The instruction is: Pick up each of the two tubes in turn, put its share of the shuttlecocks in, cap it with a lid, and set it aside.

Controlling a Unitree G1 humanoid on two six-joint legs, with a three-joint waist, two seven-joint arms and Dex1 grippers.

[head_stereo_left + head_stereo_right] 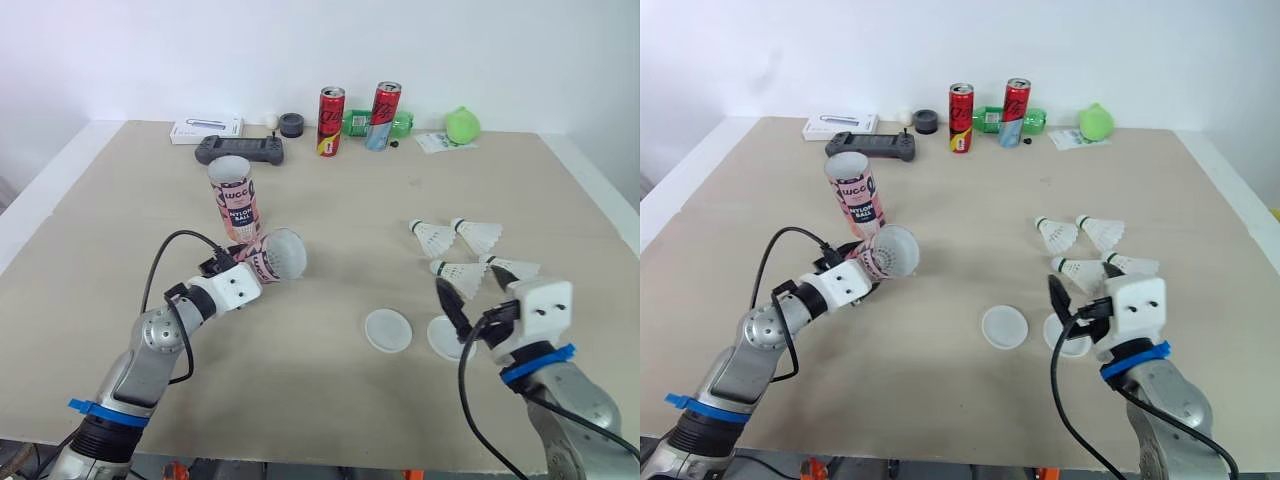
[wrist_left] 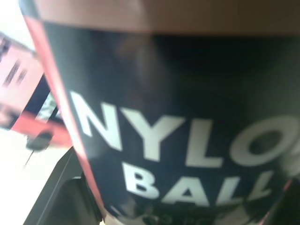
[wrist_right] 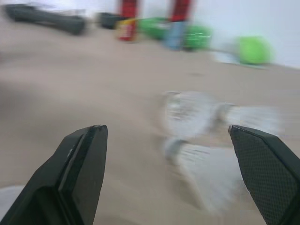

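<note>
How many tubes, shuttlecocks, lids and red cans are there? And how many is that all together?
Tubes: 2
Shuttlecocks: 4
Lids: 2
Red cans: 2
Total: 10

A pink tube (image 1: 233,200) with a dark "NYLON BALL" label is standing upright, open-topped, left of centre. A matching tilted tube (image 1: 276,256) is sitting just near of it in the left gripper (image 1: 248,264), its open mouth facing right. Four white shuttlecocks (image 1: 435,238) are lying on their sides at the right, corks pointing left. Two round translucent lids (image 1: 388,330) (image 1: 437,338) are lying flat, side by side, near of them.
</note>
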